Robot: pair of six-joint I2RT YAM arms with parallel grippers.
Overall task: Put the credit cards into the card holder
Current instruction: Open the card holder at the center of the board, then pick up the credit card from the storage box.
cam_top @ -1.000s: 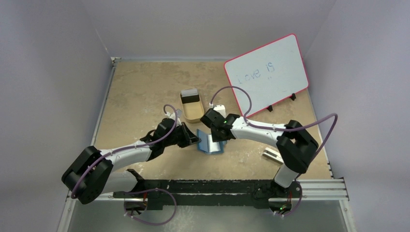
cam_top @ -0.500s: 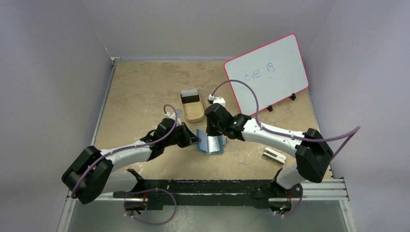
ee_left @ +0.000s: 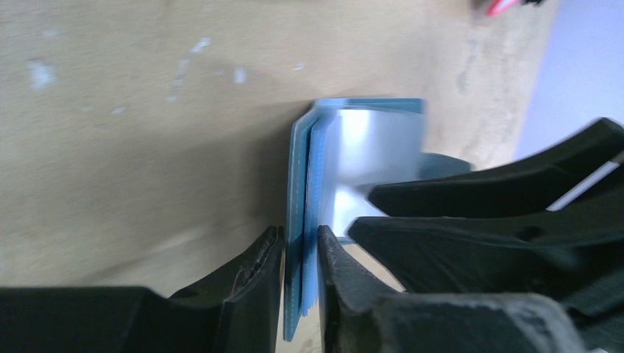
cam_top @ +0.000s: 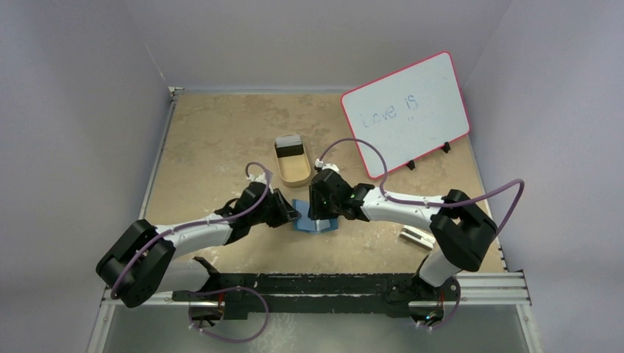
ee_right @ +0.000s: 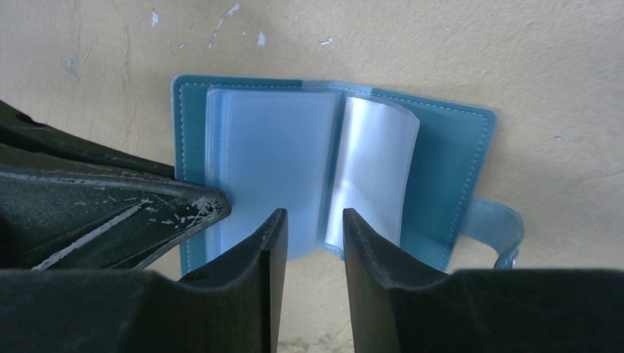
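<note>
The teal-blue card holder (cam_top: 315, 224) lies open on the table, its clear sleeves fanned (ee_right: 368, 169). My left gripper (ee_left: 300, 250) is opening around its left cover and sleeves, seen edge-on between the fingers; in the top view it (cam_top: 288, 214) is at the holder's left edge. My right gripper (ee_right: 315, 237) is open with a narrow gap and empty, its tips at the near edge of the sleeves, right over the holder (cam_top: 318, 209). One credit card (cam_top: 289, 149), dark with a pale edge, lies in the tan tray. Other cards are not visible.
The tan oval tray (cam_top: 294, 175) stands just behind the holder. A whiteboard with a red rim (cam_top: 407, 112) leans at the back right. A white block with a dark slot (cam_top: 414, 235) lies at the right, near the right arm's elbow.
My right gripper has swung left and come down from behind the holder onto its sleeves. The holder has shifted slightly left. The left gripper is letting go.
</note>
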